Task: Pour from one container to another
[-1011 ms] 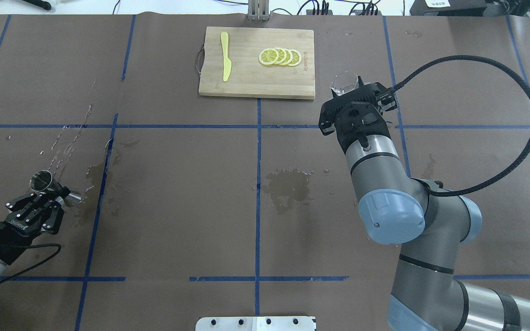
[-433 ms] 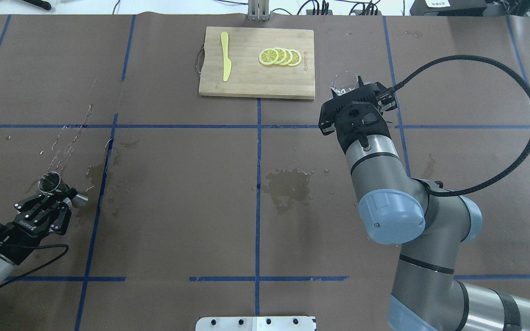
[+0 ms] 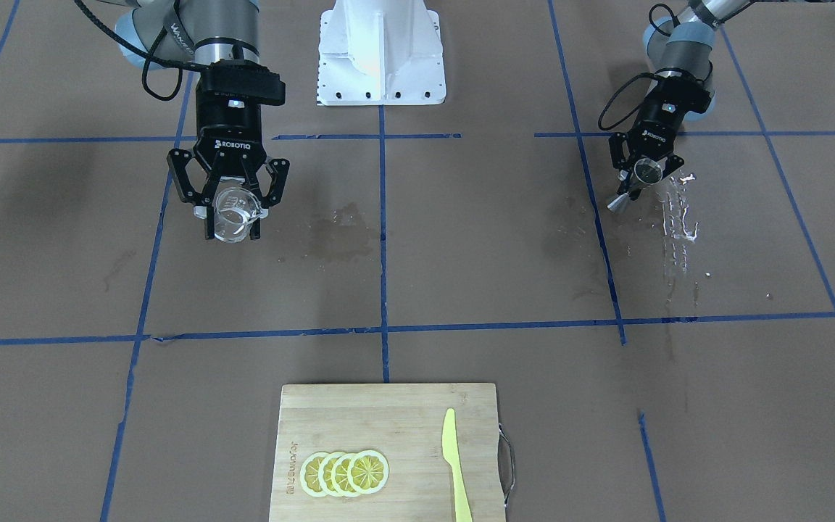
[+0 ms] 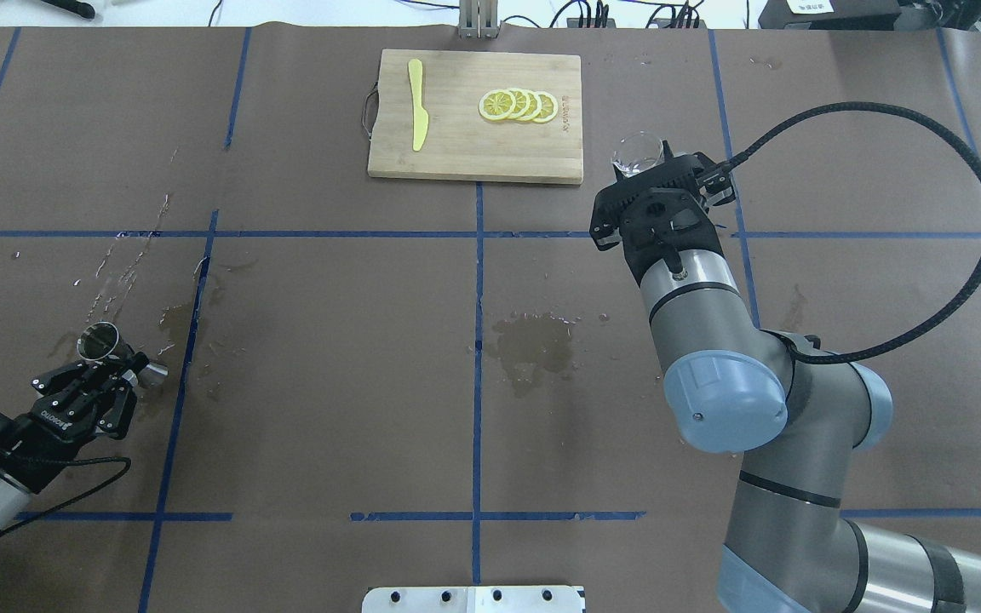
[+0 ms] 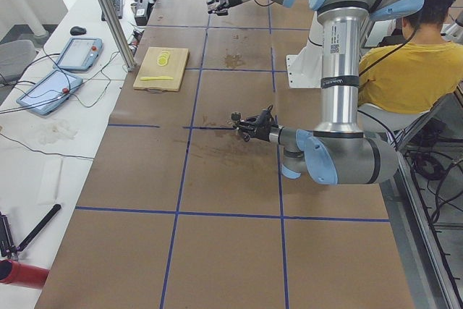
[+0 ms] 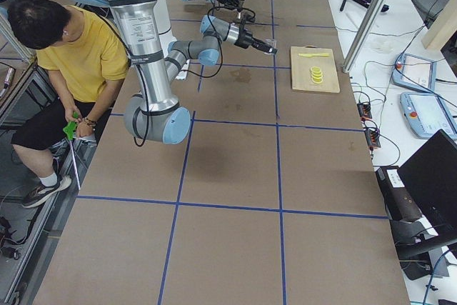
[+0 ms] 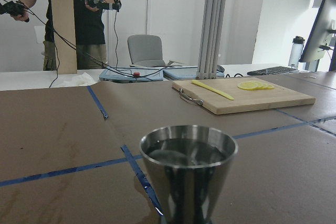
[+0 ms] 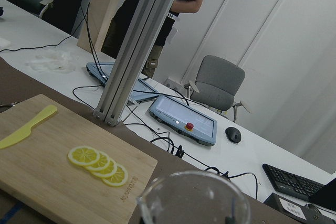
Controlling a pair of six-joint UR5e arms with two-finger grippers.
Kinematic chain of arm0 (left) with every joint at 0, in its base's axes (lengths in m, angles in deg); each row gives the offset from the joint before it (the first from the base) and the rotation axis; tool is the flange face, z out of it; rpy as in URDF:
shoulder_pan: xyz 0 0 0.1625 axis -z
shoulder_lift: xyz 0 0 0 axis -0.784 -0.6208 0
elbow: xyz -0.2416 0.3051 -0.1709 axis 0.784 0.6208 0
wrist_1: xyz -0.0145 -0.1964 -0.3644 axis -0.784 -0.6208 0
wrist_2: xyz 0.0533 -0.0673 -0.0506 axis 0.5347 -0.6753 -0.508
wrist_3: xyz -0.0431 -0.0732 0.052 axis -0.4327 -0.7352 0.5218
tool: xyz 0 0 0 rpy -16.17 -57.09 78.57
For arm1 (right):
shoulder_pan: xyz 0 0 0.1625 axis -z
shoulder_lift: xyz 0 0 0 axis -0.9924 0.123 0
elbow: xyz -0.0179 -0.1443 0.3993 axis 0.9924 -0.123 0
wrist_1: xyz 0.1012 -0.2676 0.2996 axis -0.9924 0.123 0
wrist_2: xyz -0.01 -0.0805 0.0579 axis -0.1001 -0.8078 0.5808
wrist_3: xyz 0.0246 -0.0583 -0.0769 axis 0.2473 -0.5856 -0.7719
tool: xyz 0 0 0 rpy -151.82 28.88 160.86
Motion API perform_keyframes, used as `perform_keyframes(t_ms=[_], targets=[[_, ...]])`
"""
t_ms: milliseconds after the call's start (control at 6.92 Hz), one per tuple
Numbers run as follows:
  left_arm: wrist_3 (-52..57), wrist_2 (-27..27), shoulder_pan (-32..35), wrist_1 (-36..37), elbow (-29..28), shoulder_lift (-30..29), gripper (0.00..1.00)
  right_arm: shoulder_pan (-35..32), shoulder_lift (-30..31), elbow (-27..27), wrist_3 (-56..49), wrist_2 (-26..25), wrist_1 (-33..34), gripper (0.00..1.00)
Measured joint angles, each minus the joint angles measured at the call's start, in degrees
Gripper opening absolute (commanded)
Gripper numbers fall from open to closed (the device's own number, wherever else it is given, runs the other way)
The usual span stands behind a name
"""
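The metal jigger [image 4: 100, 340] stands upright, its long axis vertical and its open mouth facing up, with liquid showing inside in the left wrist view. It sits at the very tips of the left gripper [image 4: 120, 368], whose fingers are clenched on its narrow waist from the robot's side, so the cup rises above them and the lower cone hangs below; whether the foot touches the table I cannot tell. It is well apart from the cutting board [image 4: 473, 145], off toward the robot's left and much nearer the robot, beside a wet patch [image 4: 180, 323]. The clear glass cup [image 3: 233, 206] is tilted, its mouth leaning toward the robot's left, grasped between the fingertips of the right gripper [image 3: 232, 230] and lying ahead of its palm. It is near the board's corner on the robot's right, just off the edge closest to the robot
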Motion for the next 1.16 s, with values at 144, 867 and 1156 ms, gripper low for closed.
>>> perform_keyframes(t_ms=[144, 867, 1156], targets=[[0.2, -0.4, 0.0, -0.1, 0.0, -0.4, 0.0, 0.0, 0.0, 0.0, 0.0, 0.0, 0.0, 0.0], [0.2, -1.1, 0.0, -0.1, -0.7, -0.7, 0.0, 0.0, 0.1, 0.0, 0.0, 0.0, 0.0, 0.0], [0.1, -1.1, 0.0, 0.0, -1.0, -0.8, 0.0, 0.0, 0.1, 0.0, 0.0, 0.0, 0.0, 0.0]])
